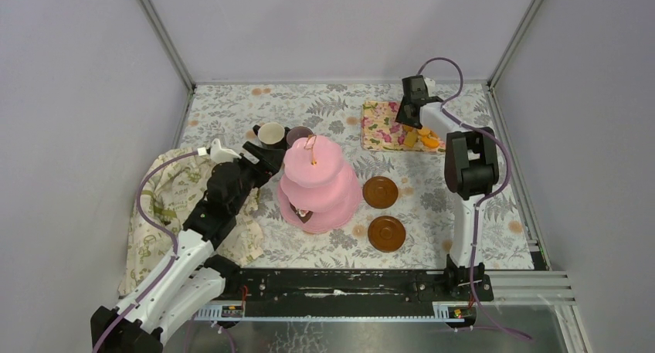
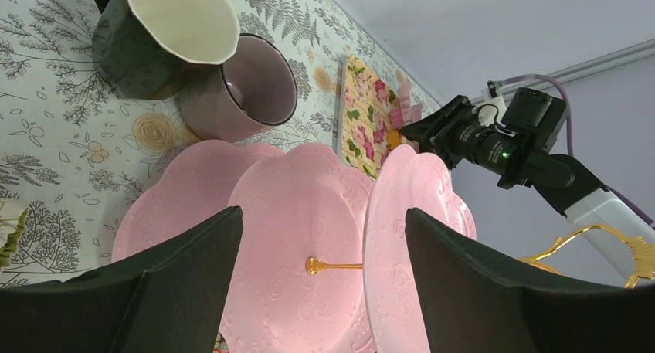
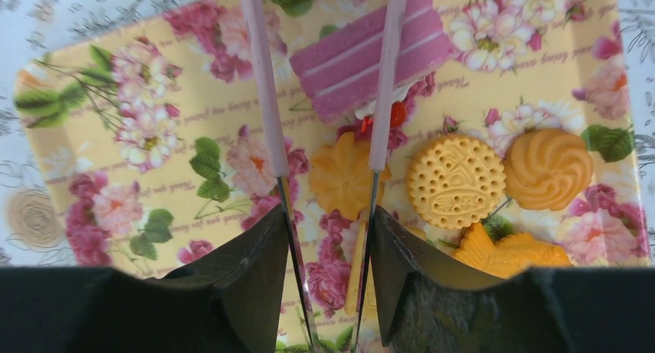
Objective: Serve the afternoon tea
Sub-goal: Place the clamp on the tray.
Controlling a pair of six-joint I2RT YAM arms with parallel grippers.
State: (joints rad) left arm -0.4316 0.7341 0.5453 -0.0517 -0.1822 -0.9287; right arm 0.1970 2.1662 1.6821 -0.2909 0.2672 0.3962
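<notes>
Where right claw (image 3: 330, 233) grips tongs (image 3: 264, 98), tong tips cut off.

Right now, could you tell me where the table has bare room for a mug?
Free: between the saucers and the right arm; the far strip between mugs and tray. Crowded: around the cake stand.

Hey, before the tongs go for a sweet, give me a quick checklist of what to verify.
1. Right gripper shut on tongs: ok.
2. Tongs over tray, above pink wafer: ok.
3. Tong tips' height over wafer: cannot tell, out of frame.
4. Left gripper open, empty: ok.
5. Stand upright, top tier bare: ok.
6. Mugs on saucers: not ok, both behind stand.
</notes>
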